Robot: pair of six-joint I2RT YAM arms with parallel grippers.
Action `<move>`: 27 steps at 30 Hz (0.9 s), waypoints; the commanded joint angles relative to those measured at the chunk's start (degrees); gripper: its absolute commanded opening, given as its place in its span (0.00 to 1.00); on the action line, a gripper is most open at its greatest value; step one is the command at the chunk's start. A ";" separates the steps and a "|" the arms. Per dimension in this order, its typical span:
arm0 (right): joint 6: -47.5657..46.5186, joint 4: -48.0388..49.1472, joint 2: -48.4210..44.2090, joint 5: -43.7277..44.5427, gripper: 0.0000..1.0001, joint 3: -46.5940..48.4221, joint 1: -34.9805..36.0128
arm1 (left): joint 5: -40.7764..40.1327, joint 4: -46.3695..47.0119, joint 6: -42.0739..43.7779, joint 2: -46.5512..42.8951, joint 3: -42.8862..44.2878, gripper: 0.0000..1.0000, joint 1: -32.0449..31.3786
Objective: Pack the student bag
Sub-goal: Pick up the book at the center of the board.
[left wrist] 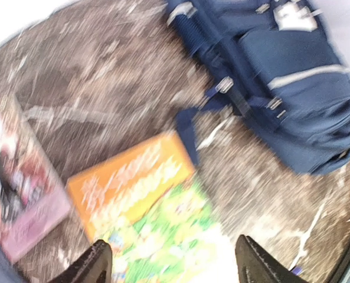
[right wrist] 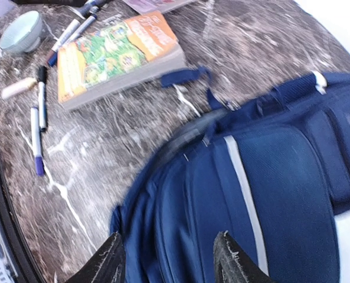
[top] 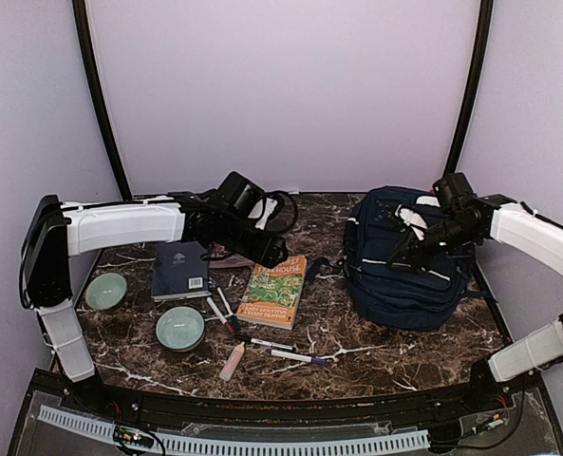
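Note:
The student bag (top: 404, 275) is a navy-blue backpack with white stripes, lying closed at the right of the marble table. It also shows in the left wrist view (left wrist: 281, 76) and fills about half of the right wrist view (right wrist: 251, 194). My right gripper (top: 406, 249) hovers over the bag's top, open and empty, with its tips (right wrist: 169, 259) spread above the blue fabric. My left gripper (top: 273, 255) is open and empty over the far end of an orange-and-green book (top: 273, 290), with its tips (left wrist: 175, 265) either side of that book (left wrist: 145, 206). The left wrist view is blurred.
A flat navy book (top: 179, 269) lies at the left, and a pink book (left wrist: 15, 188) lies behind it. Two pale green bowls (top: 105, 290) (top: 179, 328) and several pens (top: 222, 312) (top: 296, 357) lie at the front. A bag strap (right wrist: 183, 75) reaches toward the orange book.

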 commanded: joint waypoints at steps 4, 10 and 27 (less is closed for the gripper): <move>15.09 11.58 12.40 -2.05 0.53 9.34 11.39 | -4.79 -7.71 -5.01 -5.10 -7.32 0.80 2.10; 30.56 22.00 21.53 -5.13 0.53 11.38 17.64 | -0.87 -6.03 -10.00 -5.39 -11.30 0.89 5.95; 47.15 29.11 37.01 -0.75 0.57 17.08 23.02 | 9.27 2.54 -12.74 1.64 -13.83 0.87 10.50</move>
